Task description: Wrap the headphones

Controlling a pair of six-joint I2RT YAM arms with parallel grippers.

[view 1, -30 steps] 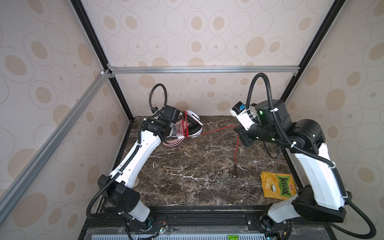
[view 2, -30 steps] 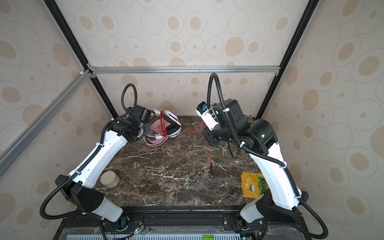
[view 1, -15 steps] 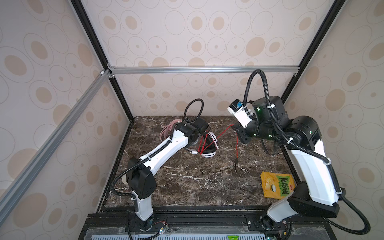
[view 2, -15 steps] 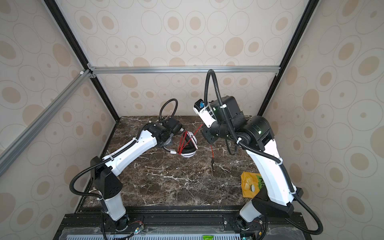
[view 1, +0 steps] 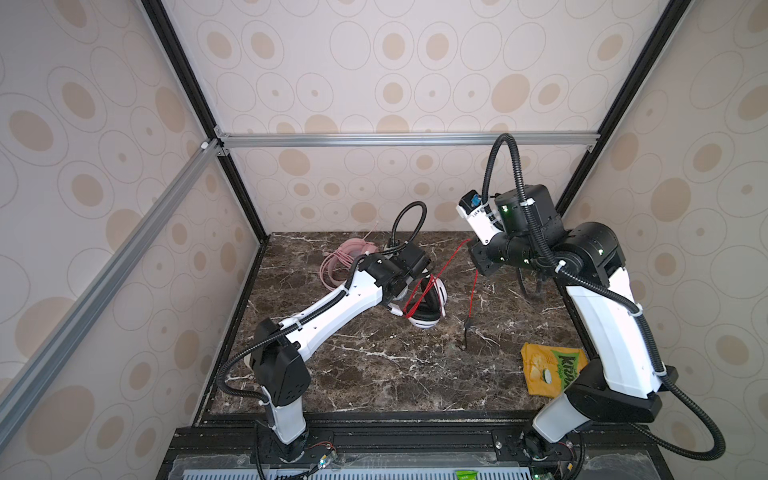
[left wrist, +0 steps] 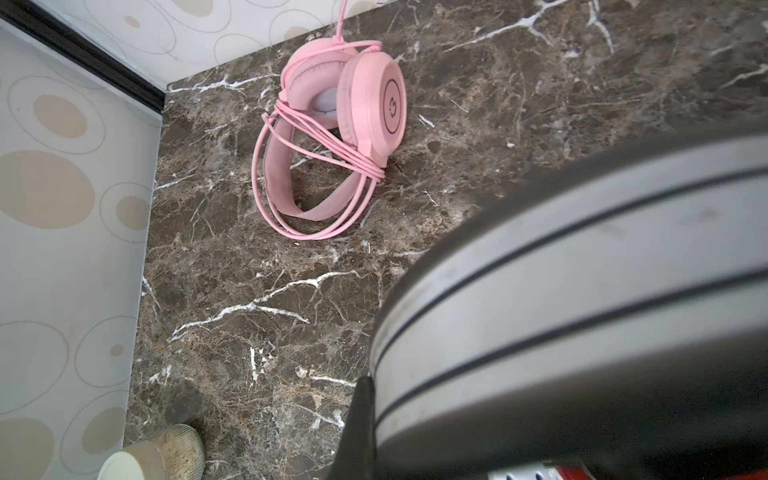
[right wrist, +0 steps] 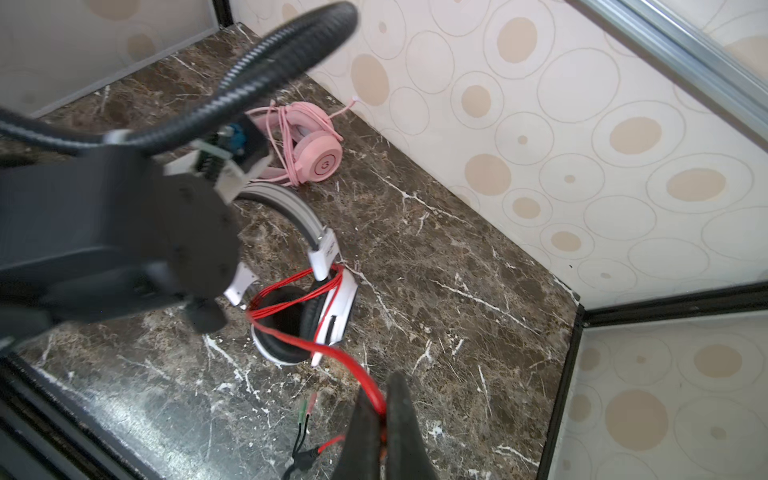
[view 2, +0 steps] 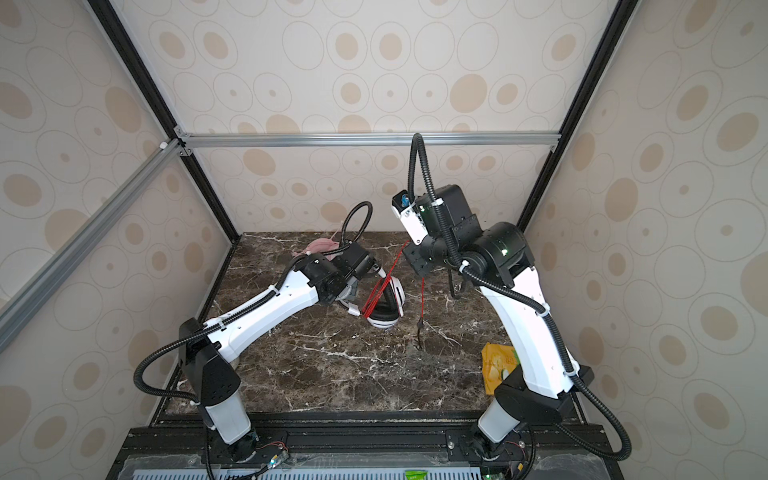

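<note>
– The headphones (view 1: pixel 428 309) being wound, where do they sit?

– The white-and-black pair is at the middle of the table (view 1: pixel 374 374), ear cups low. The lower cup is on the marble or just above it; I cannot tell which. The pink headset (view 1: pixel 345 266) lies apart at 11 o'clock, its cable already wound round it.

– Who has hold of what?

– The left gripper (view 1: pixel 405 291) is clamped on the silver headband (right wrist: pixel 286 205). The right gripper (right wrist: pixel 382 415) is pinched tight on the red cable (right wrist: pixel 368 384), up over the 1 o'clock part of the table. The plugs (view 1: pixel 466 332) dangle below it down to the marble.

– And the line that matters?

– From the right gripper the pair lies toward 7 o'clock, and the cable runs taut along that 1-to-7 line. The pair's long axis crosses it, headband toward 10 o'clock, cups toward 4. Several red turns already cross the yokes.

– So the next turn?

– Likely the right arm's. The left is nearer but busy as the anchor, so the right must swing the cable round across that axis, slack permitting.
</note>
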